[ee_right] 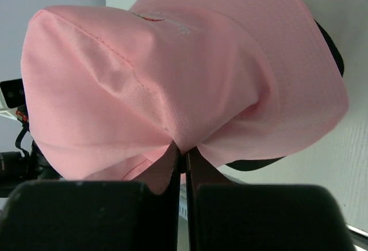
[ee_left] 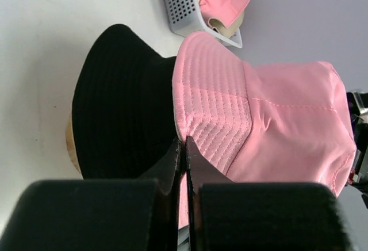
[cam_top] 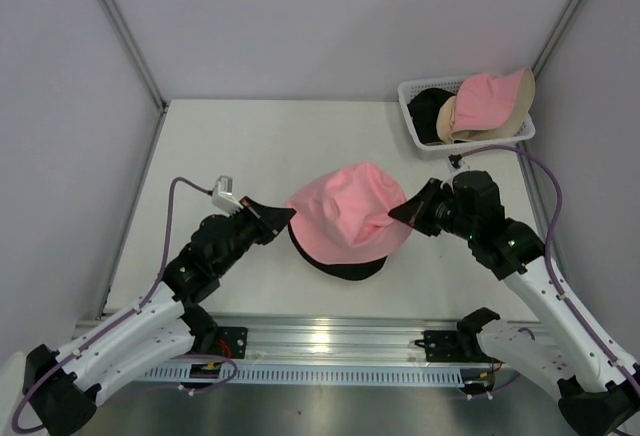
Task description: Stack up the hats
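Note:
A pink hat [cam_top: 347,214] hangs stretched between both grippers over a black hat [cam_top: 345,269] at the table's middle. My left gripper [cam_top: 288,214] is shut on the pink hat's left brim [ee_left: 198,124]. My right gripper [cam_top: 398,213] is shut on the right side of its crown. In the left wrist view the black hat [ee_left: 123,104] sits on a beige hat [ee_left: 70,141], whose brim peeks out below it. A beige-and-pink hat [cam_top: 490,106] and another black hat [cam_top: 428,108] lie in the white basket [cam_top: 412,121] at the back right.
The white mesh basket also shows in the left wrist view [ee_left: 181,3]. Grey walls close in the table's back and sides. A metal rail [cam_top: 320,341] runs along the near edge between the arm bases.

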Controlling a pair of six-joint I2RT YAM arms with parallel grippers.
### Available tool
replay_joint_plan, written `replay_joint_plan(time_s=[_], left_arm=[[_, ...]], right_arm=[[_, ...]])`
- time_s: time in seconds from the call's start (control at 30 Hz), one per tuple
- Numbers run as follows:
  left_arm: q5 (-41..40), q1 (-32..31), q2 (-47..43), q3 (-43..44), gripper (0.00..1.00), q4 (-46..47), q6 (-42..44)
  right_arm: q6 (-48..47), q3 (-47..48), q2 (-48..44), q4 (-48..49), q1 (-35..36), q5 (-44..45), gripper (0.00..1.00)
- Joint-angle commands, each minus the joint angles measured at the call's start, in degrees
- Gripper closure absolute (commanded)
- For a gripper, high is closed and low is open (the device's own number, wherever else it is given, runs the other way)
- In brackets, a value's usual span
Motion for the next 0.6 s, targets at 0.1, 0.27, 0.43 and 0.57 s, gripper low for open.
replay_joint_plan(time_s=[0.1, 0.27, 0.43, 0.57], left_arm=[[-1.6, -0.3, 4.7, -1.0, 0.99, 0.8, 1.6], [-2.6, -0.2, 6.9, 0.2, 0.99, -1.9, 0.6], [-4.2, -0.3, 6.1, -0.5, 0.99, -7.6, -2.4], [-3.5, -0.2, 5.9, -0.9, 0.99, -7.9, -2.5]], right_arm=[[-4.2, 1.5, -0.3, 0.7, -1.4, 3.8, 0.55], [-10.8, 8.9, 0.1, -1.1, -9.9, -2.5, 0.14], [-13.0, 8.0, -1.0, 1.0, -19.1, -7.9, 0.06], [-9.8, -6.3, -1.5, 12.0, -22.6, -14.8, 0.16]])
